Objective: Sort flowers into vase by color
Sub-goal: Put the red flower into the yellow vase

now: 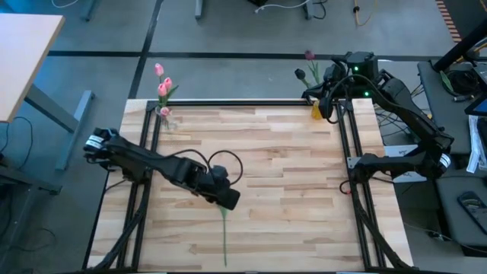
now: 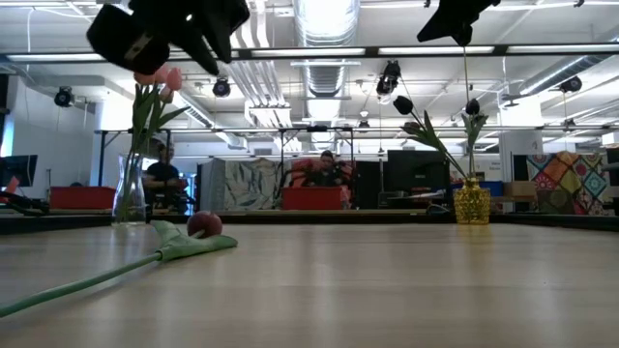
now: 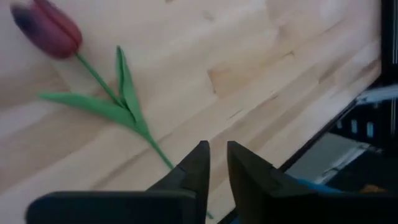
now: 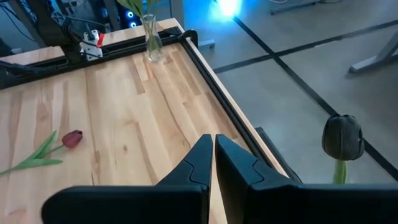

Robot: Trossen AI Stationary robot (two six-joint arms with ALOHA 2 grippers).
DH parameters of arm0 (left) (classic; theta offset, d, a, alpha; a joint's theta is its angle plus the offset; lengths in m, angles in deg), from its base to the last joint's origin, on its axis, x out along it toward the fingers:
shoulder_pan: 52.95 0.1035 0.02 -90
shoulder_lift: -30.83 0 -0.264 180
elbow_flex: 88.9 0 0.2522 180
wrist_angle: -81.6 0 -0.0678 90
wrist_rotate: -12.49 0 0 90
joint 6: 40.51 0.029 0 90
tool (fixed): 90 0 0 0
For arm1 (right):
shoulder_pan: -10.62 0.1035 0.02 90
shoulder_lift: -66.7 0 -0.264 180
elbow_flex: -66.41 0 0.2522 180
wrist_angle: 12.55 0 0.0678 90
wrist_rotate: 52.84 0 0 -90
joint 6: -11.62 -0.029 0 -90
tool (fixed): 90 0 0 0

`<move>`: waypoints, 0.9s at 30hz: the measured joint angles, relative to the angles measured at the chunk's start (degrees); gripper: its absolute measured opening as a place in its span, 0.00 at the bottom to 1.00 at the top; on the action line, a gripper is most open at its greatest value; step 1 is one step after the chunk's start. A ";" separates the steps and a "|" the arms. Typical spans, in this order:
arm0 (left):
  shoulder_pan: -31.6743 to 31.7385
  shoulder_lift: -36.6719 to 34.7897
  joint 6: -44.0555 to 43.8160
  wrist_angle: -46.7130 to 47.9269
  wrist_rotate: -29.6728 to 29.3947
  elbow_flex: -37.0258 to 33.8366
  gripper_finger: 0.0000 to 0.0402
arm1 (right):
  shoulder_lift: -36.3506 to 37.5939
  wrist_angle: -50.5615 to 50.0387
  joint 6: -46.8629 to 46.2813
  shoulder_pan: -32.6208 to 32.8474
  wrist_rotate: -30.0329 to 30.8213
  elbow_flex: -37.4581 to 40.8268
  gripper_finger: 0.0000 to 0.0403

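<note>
One maroon-red tulip [image 3: 50,28] lies flat on the wooden table, head [image 2: 204,224] toward the far side and green stem [image 1: 225,236] running to the near edge. My left gripper [image 3: 217,152] hovers above its stem and leaves, raised off the table [image 2: 198,48], fingers a narrow gap apart. My right gripper [image 4: 214,140] is shut and empty above the far right corner [image 1: 319,95], by the yellow vase [image 2: 472,203] with dark tulips [image 4: 341,137]. Pink tulips [image 1: 163,84] stand in a clear vase [image 2: 129,193] at the far left corner.
Black rails [image 1: 346,152] run along the table's left, right and far sides. The two vases stand at the far corners, with bare wood between them. People sit in the room beyond the far edge [image 2: 329,169].
</note>
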 joint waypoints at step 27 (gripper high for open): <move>7.61 12.71 -13.42 -3.14 -1.58 -7.96 0.28 | 0.09 -1.51 -0.02 0.00 0.01 5.04 0.03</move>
